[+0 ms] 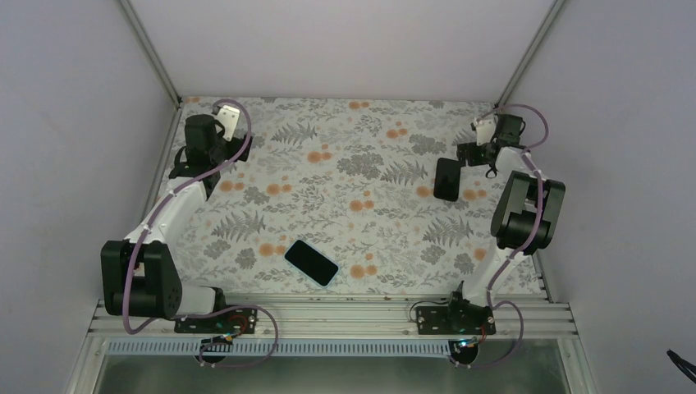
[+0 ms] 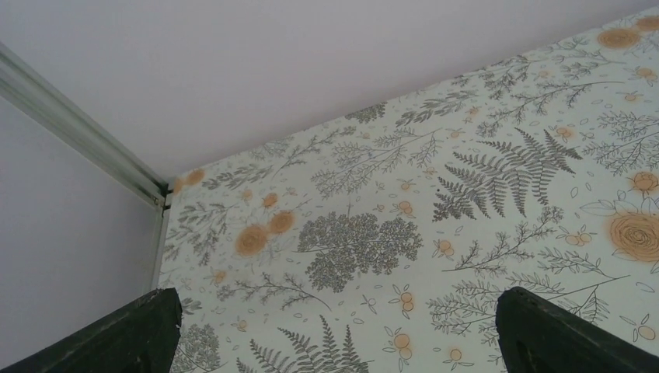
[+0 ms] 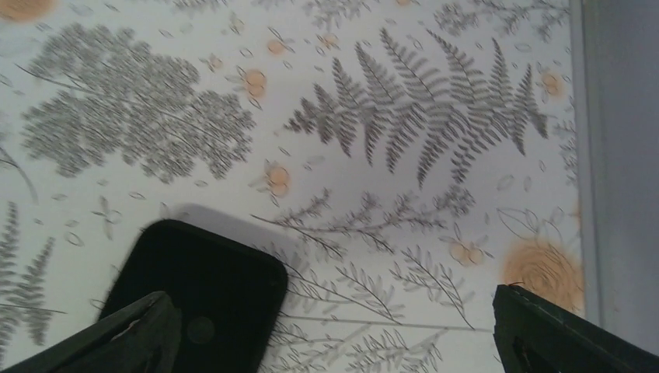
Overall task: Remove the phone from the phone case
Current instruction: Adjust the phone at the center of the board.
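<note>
A glossy black phone [image 1: 312, 263] lies flat at the near middle of the floral table, away from both grippers. A second, matte black slab, which looks like the phone case [image 1: 447, 179], lies at the far right. In the right wrist view, the case [image 3: 210, 287] is at lower left with a faint round mark on it. My right gripper [image 1: 478, 154] is open just beyond the case; in its own view [image 3: 330, 318] the left finger [image 3: 132, 334] overlaps the case's end. My left gripper [image 1: 199, 135] is open and empty at the far left, over bare cloth [image 2: 334, 318].
The table's right edge and grey wall [image 3: 614, 155] run close beside my right gripper. The back left corner post [image 2: 78, 132] and walls stand just ahead of my left gripper. Floral cloth [image 1: 345, 189] covers the table.
</note>
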Motion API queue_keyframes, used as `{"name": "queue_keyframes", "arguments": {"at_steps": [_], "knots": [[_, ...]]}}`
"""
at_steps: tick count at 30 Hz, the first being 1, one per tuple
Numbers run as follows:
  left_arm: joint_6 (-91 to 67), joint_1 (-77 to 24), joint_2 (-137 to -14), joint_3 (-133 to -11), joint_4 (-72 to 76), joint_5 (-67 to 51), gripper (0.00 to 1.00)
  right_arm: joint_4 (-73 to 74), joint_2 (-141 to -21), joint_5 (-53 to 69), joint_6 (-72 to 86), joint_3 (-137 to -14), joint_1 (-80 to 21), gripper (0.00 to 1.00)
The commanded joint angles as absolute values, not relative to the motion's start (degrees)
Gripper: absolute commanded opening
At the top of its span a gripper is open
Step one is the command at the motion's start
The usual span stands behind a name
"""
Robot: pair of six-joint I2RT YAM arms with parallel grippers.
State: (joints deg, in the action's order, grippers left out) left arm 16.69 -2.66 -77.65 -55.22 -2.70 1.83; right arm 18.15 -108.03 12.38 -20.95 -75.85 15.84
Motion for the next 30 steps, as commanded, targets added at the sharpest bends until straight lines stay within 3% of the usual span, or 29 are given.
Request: {"name": "queue_keyframes", "arguments": {"at_steps": [1,6,8,9,11,12,13,14,30], "knots": [[15.92,-2.23,-77.29,-55.66,-3.87,2.32,1.00,17.00,-106.94,5.18,-23.84,-74.16,16.40,1.00],[17.42,-2.18,-76.08,-53.98,-2.76,1.16,1.00,15.74,-106.33,-1.03,-27.39,-72.18,16.46,0.98],[18.03,-2.16,-75.95,-53.68,-2.96,0.90,1.00,15.62,-105.86,-3.30,-29.04,-71.03,16.53,0.94],[18.44,-2.14,-76.01,-53.53,-2.94,0.80,1.00,15.62,-105.61,-4.23,-29.82,-70.41,16.56,0.88],[18.84,-2.18,-76.30,-53.29,-2.71,1.09,1.00,16.42,-105.59,-4.95,-30.95,-69.58,16.47,0.69],[18.89,-2.19,-76.48,-53.22,-2.51,1.52,1.00,17.19,-105.75,-5.18,-31.47,-69.23,16.46,0.47],[18.96,-2.20,-76.66,-53.30,-2.37,1.89,1.00,17.72,-106.03,-5.64,-31.63,-68.99,16.50,0.17],[18.98,-2.16,-76.91,-53.33,-2.37,2.20,1.00,18.13,-106.20,-5.86,-31.76,-68.61,16.44,0.05],[19.86,-2.15,-76.46,-52.83,-3.06,0.08,1.00,21.10,-108.05,0.09,-33.61,-61.80,15.64,0.04]]}}
